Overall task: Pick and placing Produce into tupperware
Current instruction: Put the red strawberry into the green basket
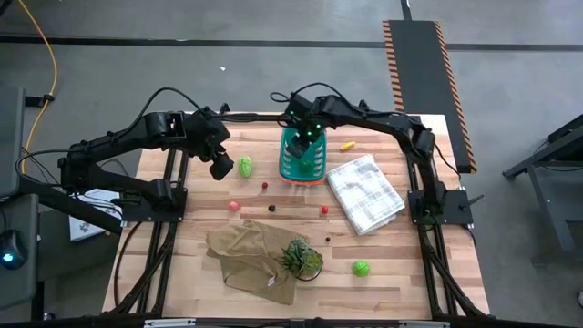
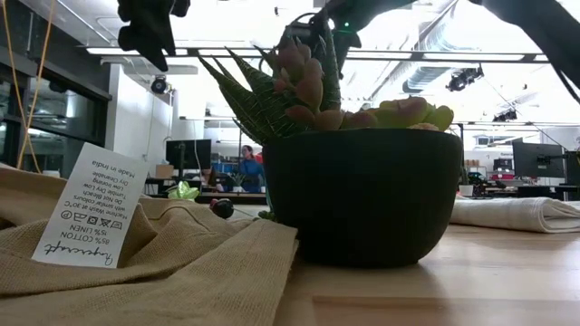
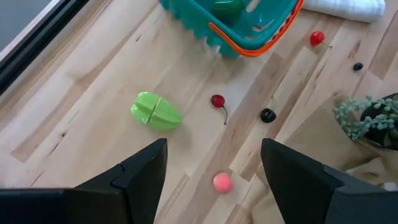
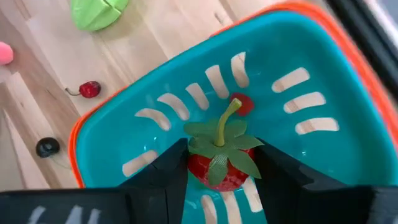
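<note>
High view, table [image 1: 392, 264]: wooden top with scattered produce, tan cloth, potted plant.
Tupperware [image 1: 303, 162]: teal slotted basket at the far middle; light, rigid plastic by the look of it.
Right gripper [image 4: 217, 171]: above the basket, fingers partly closed on a red strawberry [image 4: 219, 163], clamped at its flanks under the leaf cap.
Left gripper [image 3: 214, 165]: fingers partly open, empty, hovering near the green lump [image 3: 155, 112].
Handling: the strawberry looks a light, hard, smooth toy; likely slippery, best pinched across its widest part.
Hidden: the strawberry's tip; the basket floor in the high view.
</note>
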Controlling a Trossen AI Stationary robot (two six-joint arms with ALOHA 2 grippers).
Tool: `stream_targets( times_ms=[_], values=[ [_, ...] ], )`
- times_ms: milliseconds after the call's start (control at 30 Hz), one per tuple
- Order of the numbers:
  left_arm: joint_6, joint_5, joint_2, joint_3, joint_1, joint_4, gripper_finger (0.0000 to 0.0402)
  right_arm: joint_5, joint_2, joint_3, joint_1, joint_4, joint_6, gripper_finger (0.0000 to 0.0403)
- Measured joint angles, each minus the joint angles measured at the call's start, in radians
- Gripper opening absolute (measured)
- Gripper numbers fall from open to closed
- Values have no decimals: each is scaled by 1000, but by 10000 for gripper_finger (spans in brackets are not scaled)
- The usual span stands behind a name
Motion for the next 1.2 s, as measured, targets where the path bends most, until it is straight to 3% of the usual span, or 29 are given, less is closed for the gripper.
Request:
stream_targets(
  times_ms=[467, 900, 1200],
  values=[
    [-2, 4, 0, 0, 0, -3, 248, -42, 102, 2, -14, -41, 8, 140],
    [-23, 4, 0, 0, 0, -2, 248, -7, 126, 1, -15, -50, 3, 141],
    [-24, 3, 0, 0, 0, 3, 248, -7, 126, 1, -18, -52, -11, 191]
  ],
)
